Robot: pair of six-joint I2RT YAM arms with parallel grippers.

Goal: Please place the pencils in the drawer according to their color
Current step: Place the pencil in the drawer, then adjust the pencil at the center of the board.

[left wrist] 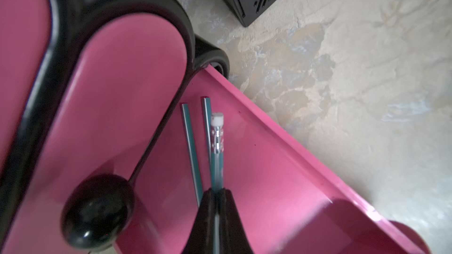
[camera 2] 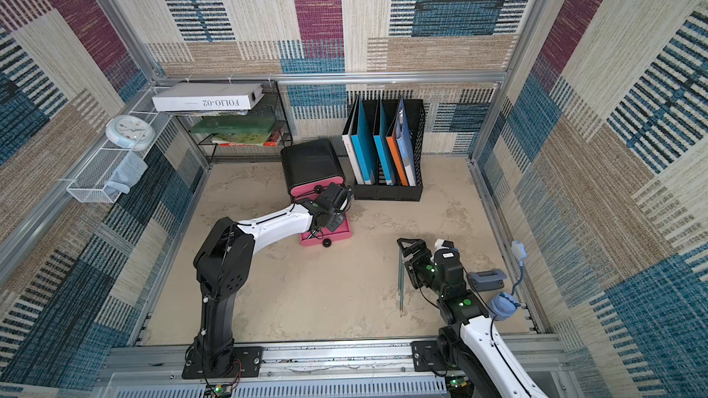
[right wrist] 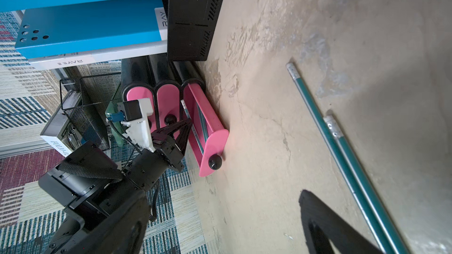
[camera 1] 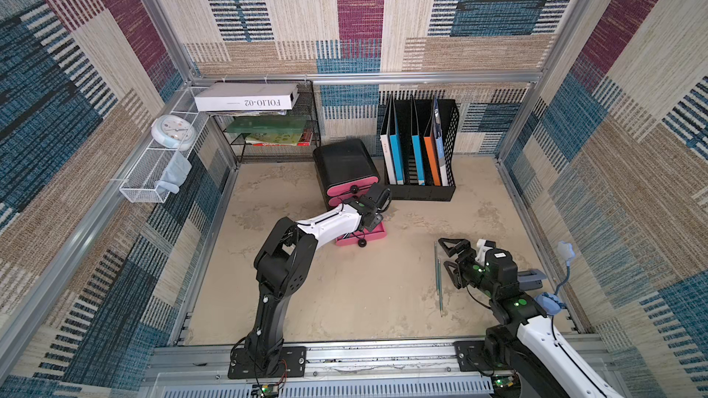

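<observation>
Standing toward the back of the table [camera 1: 364, 300], the black chest [camera 1: 344, 162] showed three pink drawers. Two were shut and the bottom drawer [left wrist: 281, 147] was pulled out, presumably so pencils could be laid in from above. The left gripper [left wrist: 216, 193] hung over that open tray, its jaws pinched narrow on one teal pencil [left wrist: 217, 152]. The eraser end led and the pencil ran roughly along the tray, which looked like a line-up for release beside its colour-mates. The right gripper [camera 1: 444, 253] hovered with jaws spread wide and empty, just beside the loose pencils [camera 1: 439, 285] on the table, likely poised for the next pick. Five pencils showed, all teal: two drawer pencils [left wrist: 192, 147] lying in the tray, one held, two loose. No black or yellow pencil was visible.
</observation>
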